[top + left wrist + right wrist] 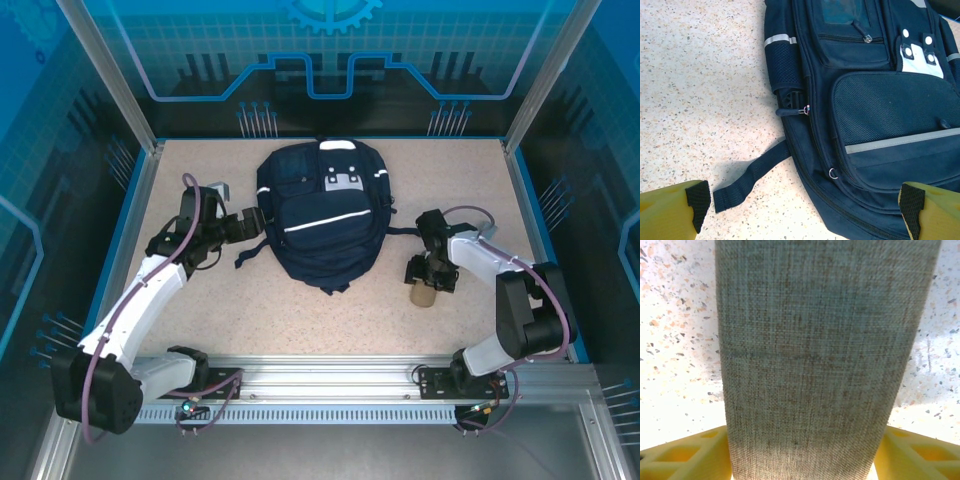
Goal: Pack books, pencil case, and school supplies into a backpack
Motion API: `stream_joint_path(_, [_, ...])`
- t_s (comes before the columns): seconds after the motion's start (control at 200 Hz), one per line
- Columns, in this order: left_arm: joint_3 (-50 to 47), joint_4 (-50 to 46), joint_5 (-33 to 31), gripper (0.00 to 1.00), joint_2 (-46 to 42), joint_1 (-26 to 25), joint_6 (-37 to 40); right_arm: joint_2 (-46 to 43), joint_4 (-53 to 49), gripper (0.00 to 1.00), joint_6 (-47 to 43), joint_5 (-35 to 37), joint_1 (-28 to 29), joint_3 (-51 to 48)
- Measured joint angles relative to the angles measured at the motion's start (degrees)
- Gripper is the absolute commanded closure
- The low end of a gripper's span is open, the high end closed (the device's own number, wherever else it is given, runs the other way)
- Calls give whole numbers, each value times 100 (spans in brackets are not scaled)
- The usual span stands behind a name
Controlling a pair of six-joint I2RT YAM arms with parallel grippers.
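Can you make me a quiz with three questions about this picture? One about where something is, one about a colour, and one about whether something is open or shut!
1. Where is the case?
A) right of the backpack
B) on top of it
C) left of it

2. What colour is the backpack?
A) red
B) navy
C) green

3. How is the left tool?
A) shut on a strap
B) shut on nothing
C) open

Answers:
1 A: the top view shows it in the right tool, off the backpack's right side.
2 B: its fabric is navy with pale stripes.
3 C: its yellow fingers stand far apart, gripping nothing.
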Motion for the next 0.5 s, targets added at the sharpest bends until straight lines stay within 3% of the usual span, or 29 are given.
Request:
stream_joint_path(0.385, [0,2,149,1,-31,0,0,2,133,30,225,125,37,-94])
stream_joint_path(0.5, [0,2,160,1,-31,0,0,28,133,36,275,127,37,-94])
